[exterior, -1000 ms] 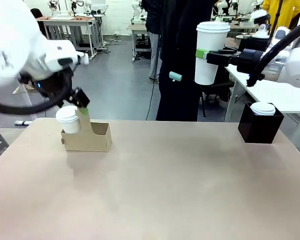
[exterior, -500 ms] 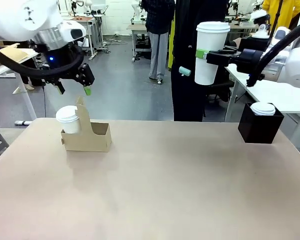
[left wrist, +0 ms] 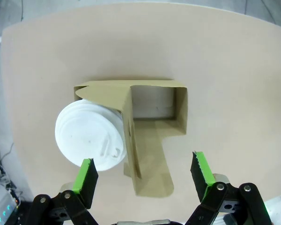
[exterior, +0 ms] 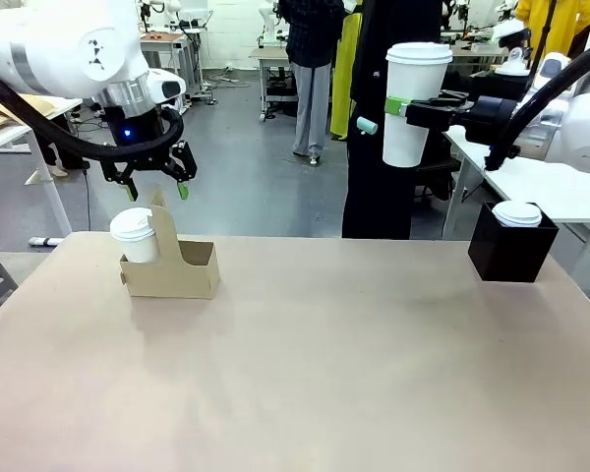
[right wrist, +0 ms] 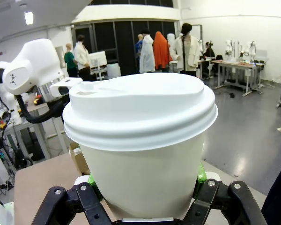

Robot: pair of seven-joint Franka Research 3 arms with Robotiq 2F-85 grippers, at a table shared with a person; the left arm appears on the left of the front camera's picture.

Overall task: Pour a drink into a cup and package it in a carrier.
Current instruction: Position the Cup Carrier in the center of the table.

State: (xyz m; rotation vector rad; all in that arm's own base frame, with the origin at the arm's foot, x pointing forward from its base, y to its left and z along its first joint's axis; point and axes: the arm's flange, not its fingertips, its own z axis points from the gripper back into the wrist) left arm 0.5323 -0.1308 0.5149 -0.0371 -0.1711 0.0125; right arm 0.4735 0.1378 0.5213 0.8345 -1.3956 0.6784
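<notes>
**A:** Pale counter (exterior: 324,374), a busy workshop behind it. Where's the carrier (exterior: 192,275)?

**B:** Left of the frame, on the counter, with a short lidded cup (exterior: 134,234) in its left side. The left jaws hang just above it, spread apart and holding nothing.

**A:** And the tall cup (exterior: 413,108)?

**B:** Upper right, upright and lidded, clamped in the right jaws well above the counter. Lower right there's a black box (exterior: 506,254).

A tan worktop (exterior: 354,374) fronts a busy workshop, its glossy grey floor (exterior: 236,187) running back to metal-legged benches (exterior: 271,55), with a white table (exterior: 546,189) at right. A ceiling light (right wrist: 29,18) glows above dark wall panels (right wrist: 117,40).
</notes>
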